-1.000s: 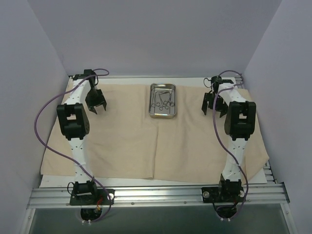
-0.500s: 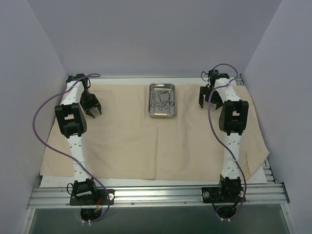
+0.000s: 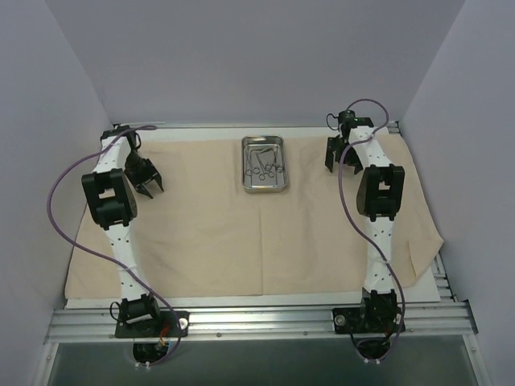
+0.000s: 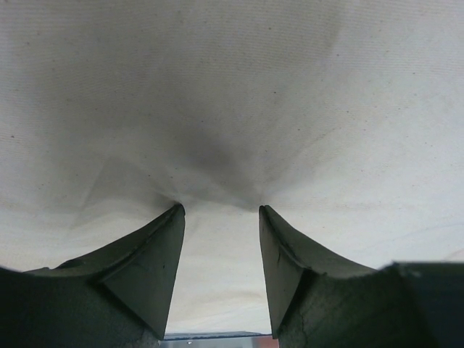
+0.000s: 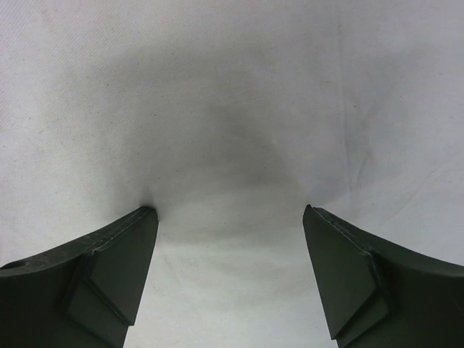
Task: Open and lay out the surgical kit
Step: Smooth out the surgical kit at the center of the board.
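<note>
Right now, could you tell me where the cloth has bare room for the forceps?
The widest bare patch is the middle of the cloth wrap, between the left arm and right arm, nearer than the steel tray. Narrower strips separate the tray from the left end effector and right end effector. The tray is crowded with forceps.

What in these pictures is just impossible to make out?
- The forceps in the tray: top view, too small to count or tell apart.
- Whether the left gripper touches the cloth wrap: left wrist view, too close and shadowed.
- Whether the right gripper touches it: right wrist view, likewise.
- The tray: outside the edges of both wrist views.
</note>
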`<state>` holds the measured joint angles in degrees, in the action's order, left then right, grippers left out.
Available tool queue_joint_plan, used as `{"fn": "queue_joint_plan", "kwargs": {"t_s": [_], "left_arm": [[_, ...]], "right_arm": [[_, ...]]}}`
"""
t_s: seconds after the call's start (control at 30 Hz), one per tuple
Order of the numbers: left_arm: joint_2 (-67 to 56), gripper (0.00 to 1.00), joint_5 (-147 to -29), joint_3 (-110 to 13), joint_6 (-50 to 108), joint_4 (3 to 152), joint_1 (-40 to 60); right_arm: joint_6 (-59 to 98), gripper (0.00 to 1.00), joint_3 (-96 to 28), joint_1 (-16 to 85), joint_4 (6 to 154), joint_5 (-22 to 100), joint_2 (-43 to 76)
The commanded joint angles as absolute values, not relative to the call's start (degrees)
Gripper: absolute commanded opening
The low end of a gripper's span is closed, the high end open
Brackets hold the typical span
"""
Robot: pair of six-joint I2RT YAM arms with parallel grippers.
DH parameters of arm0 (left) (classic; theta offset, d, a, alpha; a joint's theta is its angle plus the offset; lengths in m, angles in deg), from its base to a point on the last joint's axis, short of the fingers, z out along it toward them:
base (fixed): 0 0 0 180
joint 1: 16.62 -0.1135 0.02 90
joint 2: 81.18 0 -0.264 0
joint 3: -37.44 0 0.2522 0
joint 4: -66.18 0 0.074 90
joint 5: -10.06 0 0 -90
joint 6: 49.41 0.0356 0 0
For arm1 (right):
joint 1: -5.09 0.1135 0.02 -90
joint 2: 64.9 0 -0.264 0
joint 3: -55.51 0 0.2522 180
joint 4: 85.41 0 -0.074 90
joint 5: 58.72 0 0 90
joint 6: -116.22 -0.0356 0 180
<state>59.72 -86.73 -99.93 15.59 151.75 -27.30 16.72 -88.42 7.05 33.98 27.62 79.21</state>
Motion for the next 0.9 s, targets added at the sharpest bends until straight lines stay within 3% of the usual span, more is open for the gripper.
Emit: {"fn": "queue_joint_plan", "kwargs": {"t_s": [0.0, 0.17, 0.23, 0.37, 0.4, 0.5, 0.87], "left_arm": [[58.0, 0.56, -84.1, -97.1, 17.3, 147.6, -28.4], [53.3, 0.56, -86.4, -97.3, 17.9, 147.4, -26.7], [52.1, 0.56, -87.0, -97.2, 18.1, 147.7, -25.7], [50.6, 0.56, -88.0, -94.5, 18.7, 146.6, -24.2], [50.4, 0.56, -88.6, -93.8, 18.6, 146.4, -24.0], [49.6, 0.54, -89.3, -91.0, 18.3, 145.2, -23.7], [44.2, 0.54, -93.7, -80.4, 16.4, 140.9, -23.3]], "right_arm": [[13.9, 0.83, -85.9, 7.1, 34.5, 16.5, 75.1], [8.7, 0.79, -74.2, 5.7, 35.0, 7.8, 58.3], [7.9, 0.77, -64.2, 5.4, 35.8, 5.6, 50.6], [6.7, 0.55, -46.0, 1.2, 39.5, 3.9, 40.7], [7.2, 0.33, -39.9, 0.0, 40.2, 5.7, 38.5], [10.0, 0.00, -33.3, -4.3, 41.1, 7.4, 38.4], [18.0, 0.00, -30.3, -4.8, 41.0, 1.7, 45.2]]}}
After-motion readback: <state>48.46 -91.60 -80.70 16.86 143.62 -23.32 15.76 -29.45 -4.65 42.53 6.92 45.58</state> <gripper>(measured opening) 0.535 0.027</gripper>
